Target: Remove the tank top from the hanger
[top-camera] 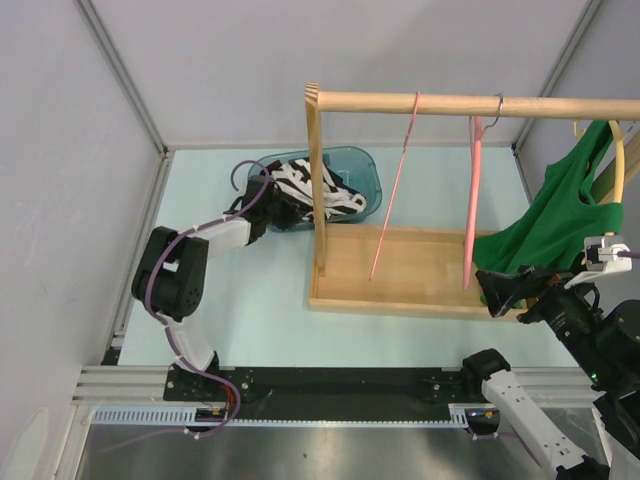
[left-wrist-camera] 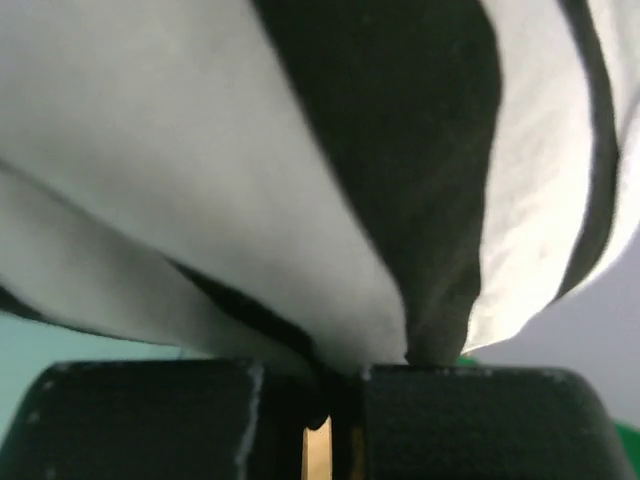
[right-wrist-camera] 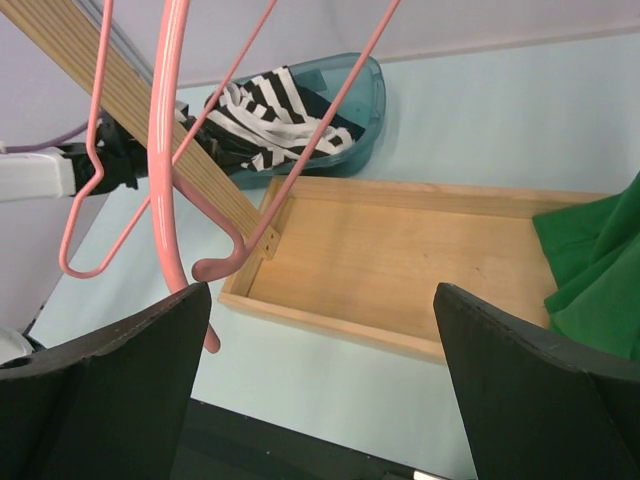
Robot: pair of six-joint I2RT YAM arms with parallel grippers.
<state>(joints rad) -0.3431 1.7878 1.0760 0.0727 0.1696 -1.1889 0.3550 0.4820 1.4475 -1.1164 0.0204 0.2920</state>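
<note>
A green tank top hangs on a cream hanger at the right end of the wooden rail; its lower edge shows in the right wrist view. My right gripper is open just left of that hem, with nothing between its fingers. My left gripper reaches into the teal bin and is shut on a black-and-white striped garment. That striped cloth fills the left wrist view above the closed gripper.
Two bare pink hangers hang from the rail over the rack's wooden tray base. The rack's upright post stands beside the bin. One pink hanger dangles close to my right gripper's left finger.
</note>
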